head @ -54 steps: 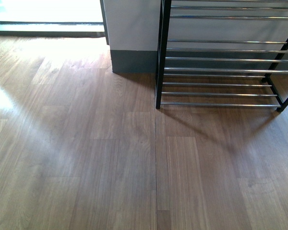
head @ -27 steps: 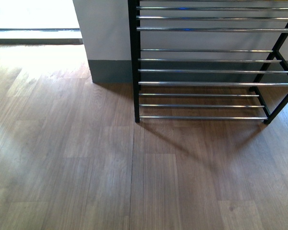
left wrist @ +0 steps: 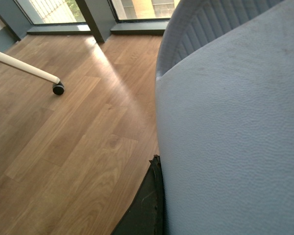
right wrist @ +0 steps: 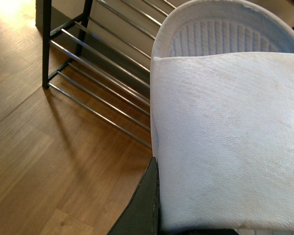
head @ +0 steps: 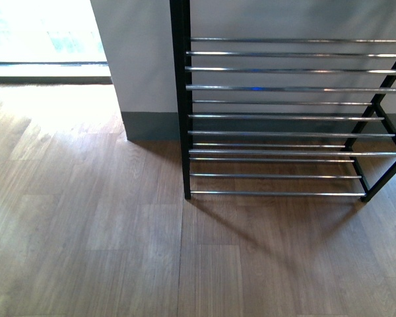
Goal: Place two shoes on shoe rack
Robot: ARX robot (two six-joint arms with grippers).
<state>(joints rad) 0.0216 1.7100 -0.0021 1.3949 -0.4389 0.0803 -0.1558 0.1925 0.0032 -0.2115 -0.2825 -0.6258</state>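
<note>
Shoe rack (head: 183, 99): 12 o'clock tiers and 3 o'clock end cut off by the frame. Shoe at left wrist (left wrist: 225, 137) and shoe at right wrist (right wrist: 225, 137): uppers and ribbed footbeds visible, outlines cropped.

We catch only slivers here: the left gripper's finger (left wrist: 147, 205), a matte black wedge with a rough grain, at the frame's edge, and the right gripper's finger (right wrist: 143, 208), the same black, tapering to a point.

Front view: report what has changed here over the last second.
The shoe rack has slid left and down in the frame, and more of its upper tier shows. The wall corner moved the same way, so the camera shifted, not the rack. Unchanged: nothing rests on the rack's bars, and it stands in the same spot against the wall.
</note>
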